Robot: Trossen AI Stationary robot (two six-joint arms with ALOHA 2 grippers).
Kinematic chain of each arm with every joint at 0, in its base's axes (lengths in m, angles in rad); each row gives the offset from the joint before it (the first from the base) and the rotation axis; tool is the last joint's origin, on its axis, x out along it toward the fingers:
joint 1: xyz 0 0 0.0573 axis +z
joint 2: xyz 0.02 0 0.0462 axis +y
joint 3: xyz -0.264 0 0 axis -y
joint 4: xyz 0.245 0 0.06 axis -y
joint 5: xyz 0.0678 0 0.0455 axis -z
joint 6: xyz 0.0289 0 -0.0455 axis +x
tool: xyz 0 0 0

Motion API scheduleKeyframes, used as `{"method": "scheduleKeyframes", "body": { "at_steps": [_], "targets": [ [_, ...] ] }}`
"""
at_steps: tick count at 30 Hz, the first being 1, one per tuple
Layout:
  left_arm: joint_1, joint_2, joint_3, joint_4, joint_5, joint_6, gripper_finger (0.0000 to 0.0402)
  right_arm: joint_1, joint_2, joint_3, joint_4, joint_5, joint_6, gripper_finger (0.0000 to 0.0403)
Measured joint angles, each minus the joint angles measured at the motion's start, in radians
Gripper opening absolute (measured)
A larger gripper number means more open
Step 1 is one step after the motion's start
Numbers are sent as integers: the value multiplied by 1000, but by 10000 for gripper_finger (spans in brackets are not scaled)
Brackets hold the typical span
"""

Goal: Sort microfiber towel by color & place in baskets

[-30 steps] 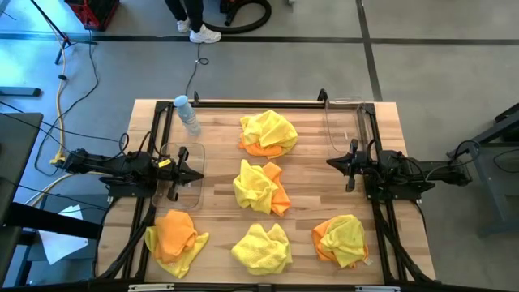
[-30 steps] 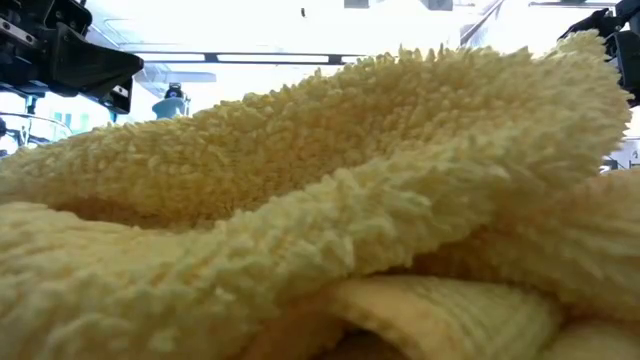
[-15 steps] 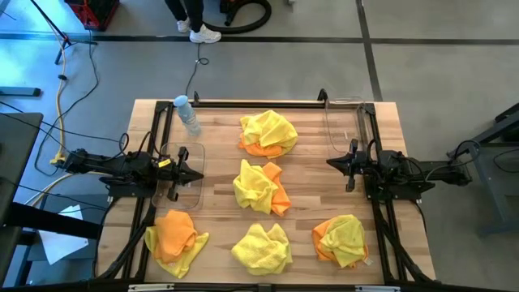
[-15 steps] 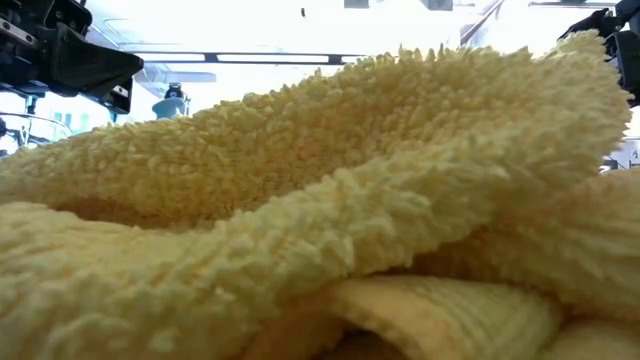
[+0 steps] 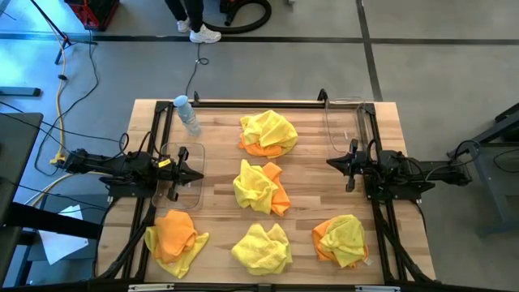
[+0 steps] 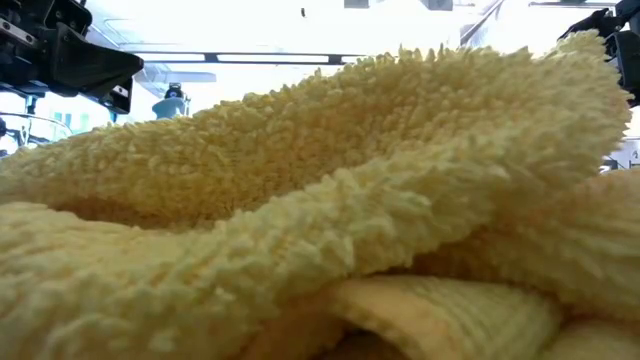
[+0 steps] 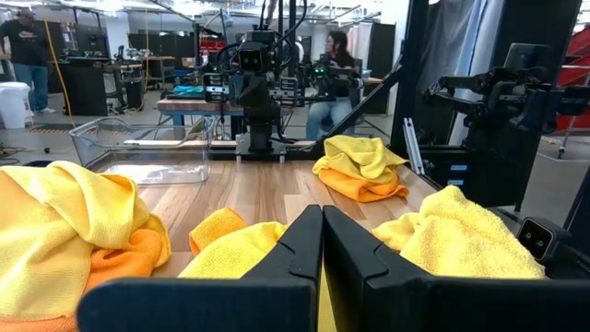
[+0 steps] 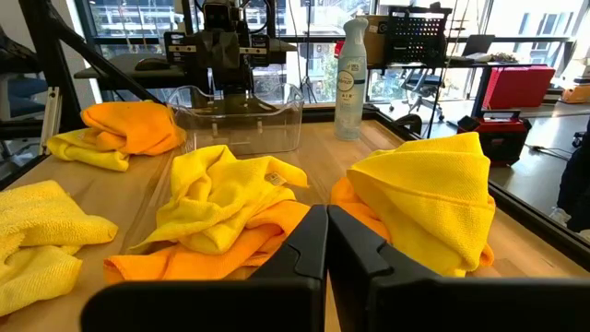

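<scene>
Left hand (image 7: 322, 242) closed, facing yellow and orange towels (image 7: 361, 167); clear basket (image 7: 138, 148) beyond.

Nothing appears to have changed: both arms and every towel pile sit alike across the earlier pictures and now, though the low view is mostly blocked.

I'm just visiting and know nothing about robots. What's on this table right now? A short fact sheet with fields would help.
Towels: five heaps of yellow and orange microfiber towel spread over the table
Baskets: left basket and right basket, both without towels
Left gripper: fingers shut, over the left basket, holding nothing
Right gripper: fingers shut, beside the right basket, holding nothing
Other: spray bottle near the far left corner
Sorting: not begun
</scene>
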Motion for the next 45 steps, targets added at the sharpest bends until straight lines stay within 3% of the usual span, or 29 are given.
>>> {"method": "scheduleKeyframes", "body": {
  "at_steps": [13, 22, 27, 32, 38, 45],
  "targets": [
    [0, 0, 0, 9, 0, -85, 0, 0, 0, 0, 0, 0, 0, 0],
    [0, 0, 0, 151, -2, -136, 0, 0, 0, 0, 0, 0, 0, 0],
    [0, 0, 0, 162, -95, -132, 0, 0, 0, 0, 0, 0, 0, 0],
    [0, 3, 4, 174, -181, -23, 0, 0, 0, 0, 0, 0, 0, 0],
    [1, 149, 87, 179, -326, 12, 0, 0, 0, 0, 0, 0, 0, 0],
    [1, 512, 290, 177, -421, 20, 0, 0, 0, 0, 0, 0, 0, 0]
  ]
}}
